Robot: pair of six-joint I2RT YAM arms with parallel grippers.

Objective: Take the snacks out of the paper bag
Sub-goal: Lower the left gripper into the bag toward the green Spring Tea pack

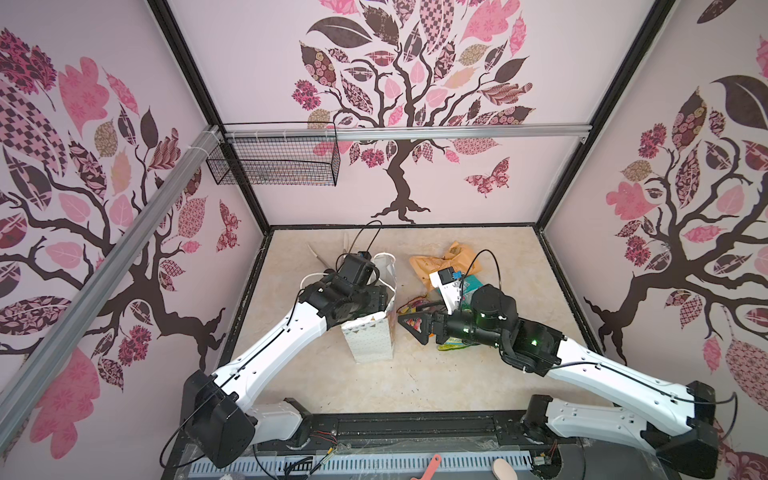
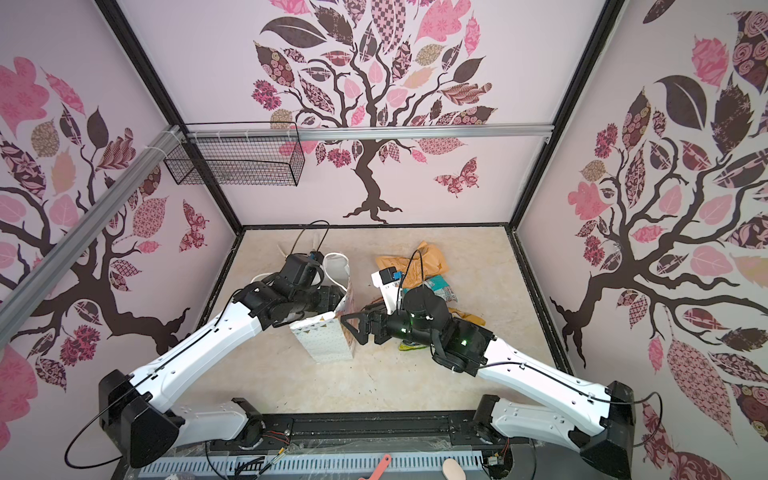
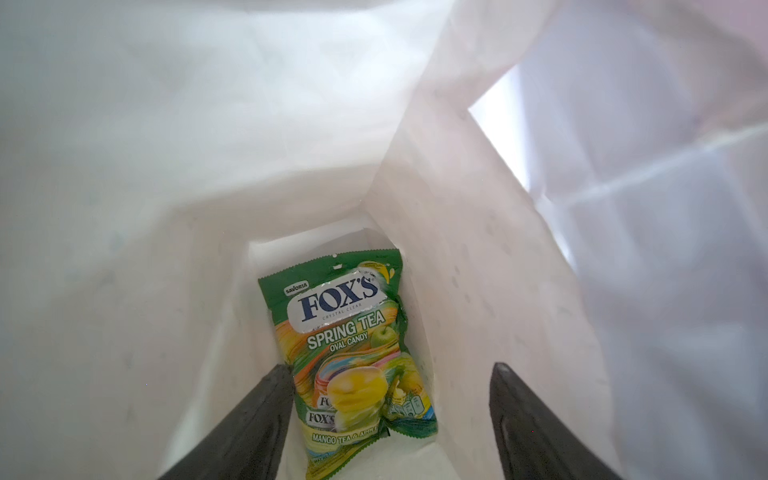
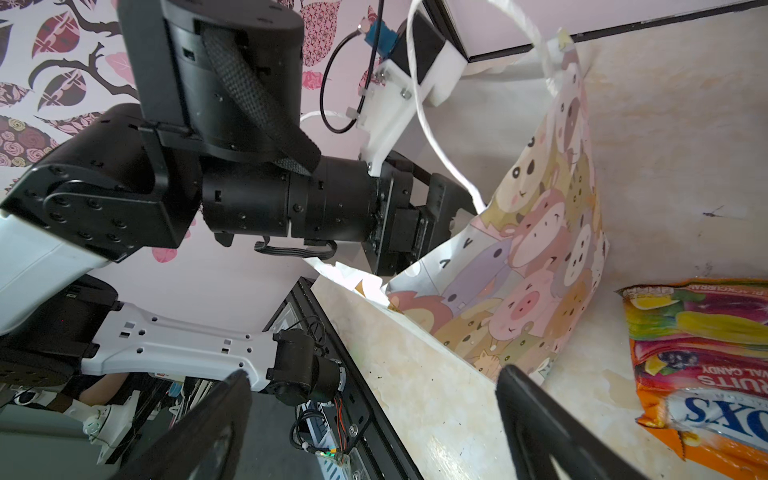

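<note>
Dark fingers (image 3: 257, 415) of the left gripper (image 3: 390, 368) are standing spread apart just inside the mouth of the paper bag (image 3: 478, 257), clamping nothing. A green-yellow FOX'S packet (image 3: 349, 345) is lying flat on the bag's floor well below them. No other snack is showing in the bag.

In both top views, the left arm is reaching down through the mouth of the bag (image 1: 370, 340), which is standing upright on the desk (image 1: 415, 382).

Just beside the bag, the right gripper (image 4: 372, 370) is hovering with its jaws wide and nothing between them. It is pointing toward the bag's cartoon-printed side.

Beyond it, snacks are lying out on the desk: a tan-orange packet (image 1: 440, 259) toward the back, a teal packet (image 1: 473, 286) partly hidden by the right arm, and an orange-red FOX'S packet (image 4: 698, 353) near the right gripper.

By the look of it, the job is nearing its end. Most of the snacks are sitting outside, and the green-yellow packet is likely the last one waiting to be gripped and lifted clear.
</note>
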